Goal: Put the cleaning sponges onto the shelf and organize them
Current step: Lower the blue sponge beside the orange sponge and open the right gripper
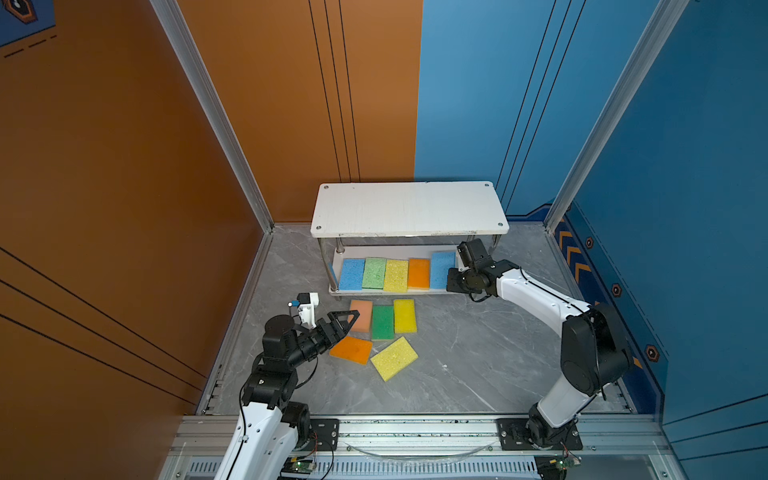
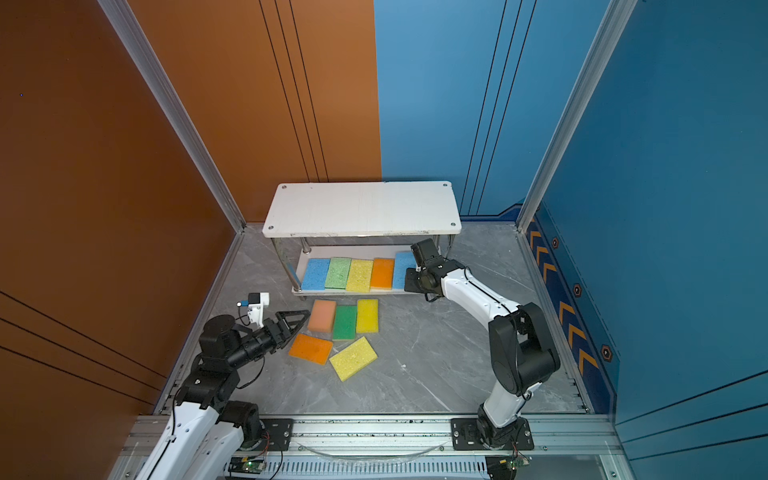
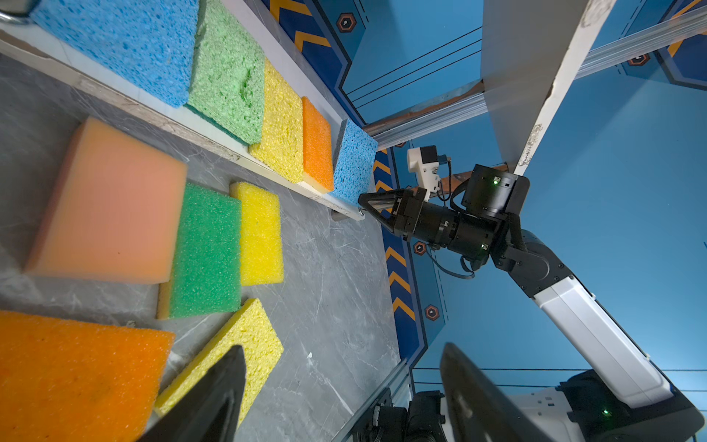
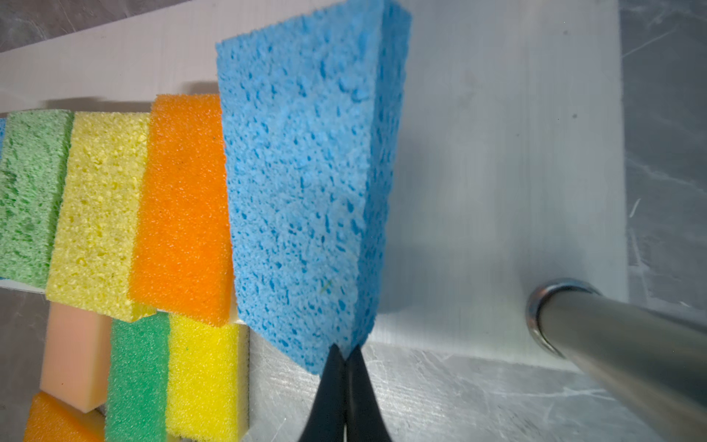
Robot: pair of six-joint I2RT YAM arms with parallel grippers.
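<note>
Here, the right fingers (image 4: 333, 386) are pressed together, tips pinching the near corner of the blue sponge (image 4: 306, 191) — they hold it tilted over the lower board (image 4: 497, 153) of the shelf (image 1: 409, 208), beside the orange sponge (image 4: 183, 210). We see the left fingers (image 3: 218, 390) spread, holding nothing, near the peach sponge (image 1: 360, 316) — one of five lying on the surface (image 1: 478, 353).

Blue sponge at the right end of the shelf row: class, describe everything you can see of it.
The blue sponge is a flat, porous rectangle, pitted all over and blue on every side that shows. It is held tilted over the lower board of the shelf, its near end down, the far short end raised, with the orange sponge beside it. The shut right tool grips its near lower corner.
</note>
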